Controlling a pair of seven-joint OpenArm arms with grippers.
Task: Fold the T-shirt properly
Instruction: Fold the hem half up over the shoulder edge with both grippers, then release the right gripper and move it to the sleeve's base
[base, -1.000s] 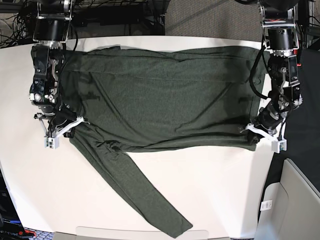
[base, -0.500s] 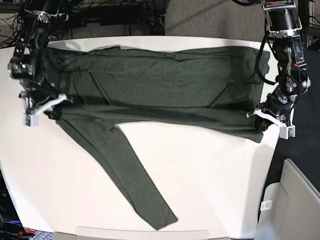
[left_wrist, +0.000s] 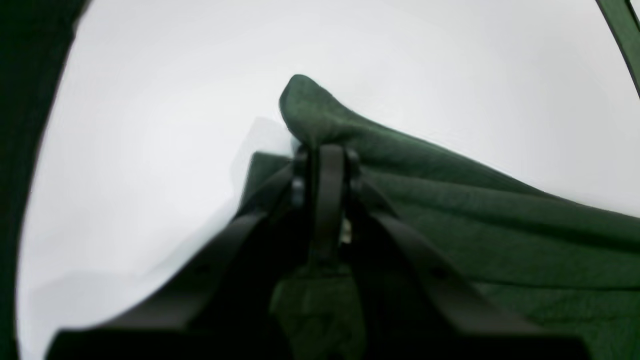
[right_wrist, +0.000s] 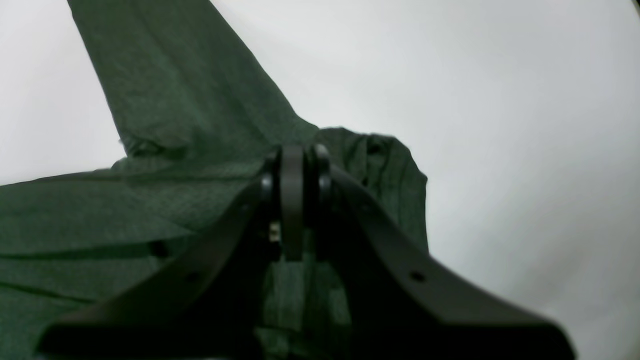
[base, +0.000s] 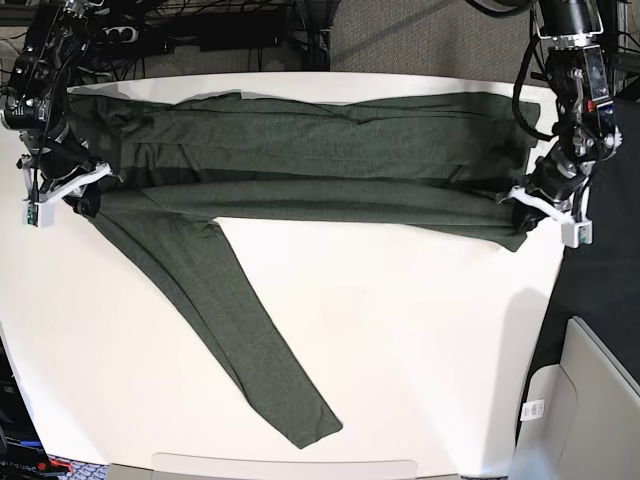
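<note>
The dark olive T-shirt (base: 320, 160) lies stretched sideways over the far half of the white table, bunched into long horizontal folds. One long sleeve (base: 240, 340) trails diagonally toward the near edge. My left gripper (base: 522, 207) is at the shirt's right end, shut on a pinch of the fabric. The left wrist view shows that left gripper (left_wrist: 325, 150) clamped on the T-shirt (left_wrist: 475, 215), which peaks above the tips. My right gripper (base: 88, 192) is shut on the shirt's left end. In the right wrist view the right gripper (right_wrist: 295, 155) grips the T-shirt (right_wrist: 175, 110) near the sleeve's root.
The white table (base: 430, 340) runs to a near edge at the bottom of the base view. A pale grey bin (base: 590, 400) stands off the table's right side. Cables and dark equipment sit behind the far edge.
Both grippers have carried the shirt's near edge toward the far side, narrowing the body into a band. The trailing sleeve has been dragged up and to the left.
</note>
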